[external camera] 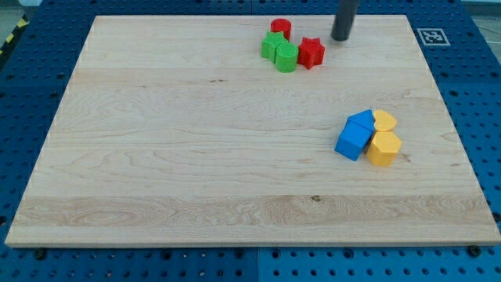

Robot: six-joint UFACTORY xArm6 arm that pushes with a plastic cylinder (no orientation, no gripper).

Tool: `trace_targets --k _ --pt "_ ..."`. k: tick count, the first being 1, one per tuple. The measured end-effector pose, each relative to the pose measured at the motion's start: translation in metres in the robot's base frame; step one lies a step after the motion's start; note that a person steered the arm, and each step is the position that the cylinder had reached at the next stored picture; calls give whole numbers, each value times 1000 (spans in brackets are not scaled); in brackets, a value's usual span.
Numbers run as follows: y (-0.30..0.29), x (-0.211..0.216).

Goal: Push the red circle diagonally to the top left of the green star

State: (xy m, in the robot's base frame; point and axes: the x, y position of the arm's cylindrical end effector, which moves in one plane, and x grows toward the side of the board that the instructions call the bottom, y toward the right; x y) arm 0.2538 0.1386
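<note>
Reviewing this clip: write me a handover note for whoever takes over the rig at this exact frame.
My tip rests at the view's top, right of the red star, touching no block.
The red circle sits just above and slightly right of the green star, close against it; a green cylinder lies beside them.
Done: nothing clearly.
Left: bring my tip around and nudge the red circle leftward to the green star's top left.

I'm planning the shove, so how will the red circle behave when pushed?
The red circle looks squat and flat-based, so it should slide, not tip. It touches the green star, which may shift too. My tip sits to its right.
</note>
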Motion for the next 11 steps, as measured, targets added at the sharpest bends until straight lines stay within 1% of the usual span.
trace_targets --k 1,2,3,4,5,7,8,9,10,11 --pt "-33 -6" --pt "-49 -29" --pt "-75 -26" --pt "-97 6" --pt "-132 27" --pt "-155 -19" --pt "-197 -20" --pt "-210 -10" --pt "-210 10" --pt "-210 -26"
